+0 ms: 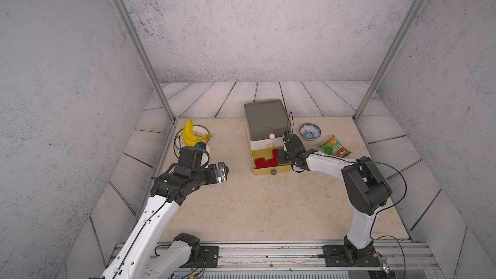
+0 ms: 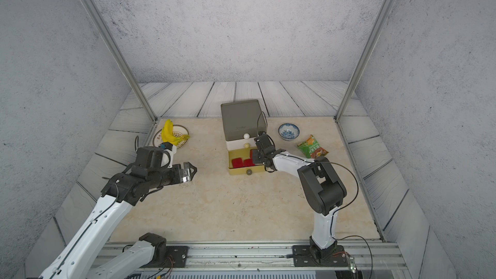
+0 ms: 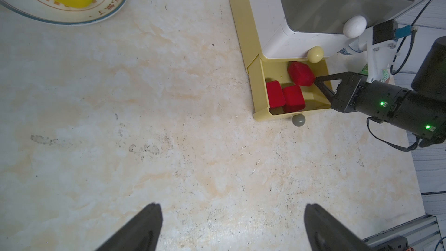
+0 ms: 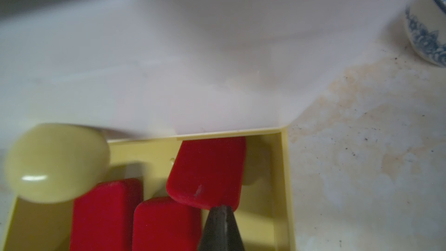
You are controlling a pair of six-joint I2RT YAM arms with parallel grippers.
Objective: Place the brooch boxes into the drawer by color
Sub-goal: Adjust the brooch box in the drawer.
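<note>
At yellow tier [image 3: 272,117] w/ red boxes [image 3: 293,97], R pincer [image 3: 316,82] closed, empty; L pincer [image 3: 233,205] agape, empty; plate [image 3: 103,10] script illegible.

The left arm [image 1: 150,218] and right arm [image 1: 327,166] wear white shells dotted with small screws, joined by black housings. Thin black cables loop along both. Two green lights [image 3: 382,103] glow behind the right arm's tapered black fingers [image 3: 322,90].

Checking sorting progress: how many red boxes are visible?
3, all in the open yellow drawer: first red box and second red box side by side near its front, third red box behind, at the right pincer. Closed tiers may hide more.
</note>
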